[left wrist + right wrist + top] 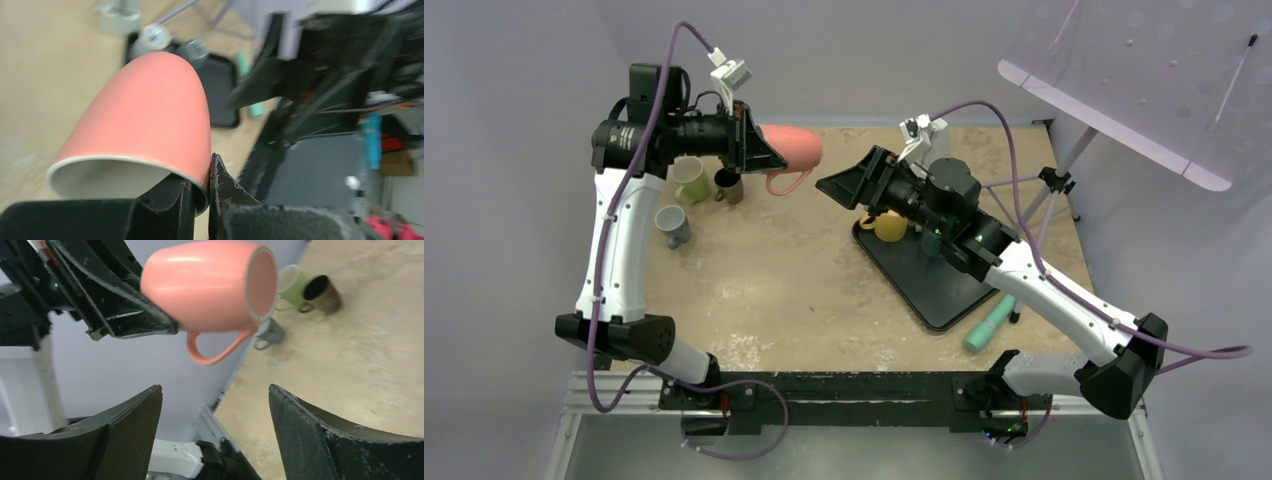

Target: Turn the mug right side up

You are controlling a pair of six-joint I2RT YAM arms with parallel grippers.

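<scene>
A pink mug (794, 148) hangs in the air on its side above the far part of the table, its base toward the right arm and its handle (786, 184) hanging down. My left gripper (759, 150) is shut on its rim, one finger inside and one outside (222, 182). The mug also shows in the left wrist view (145, 120) and in the right wrist view (210, 285). My right gripper (842, 188) is open and empty, a short way right of the mug and facing it, fingers (320, 430) spread wide.
A green mug (690, 180), a brown mug (729, 185) and a grey mug (672, 224) stand at the far left. A black tray (924, 275) at the right holds a yellow mug (888, 227). A teal tool (988, 322) lies beside it. A tripod stand (1054, 180) is at the far right.
</scene>
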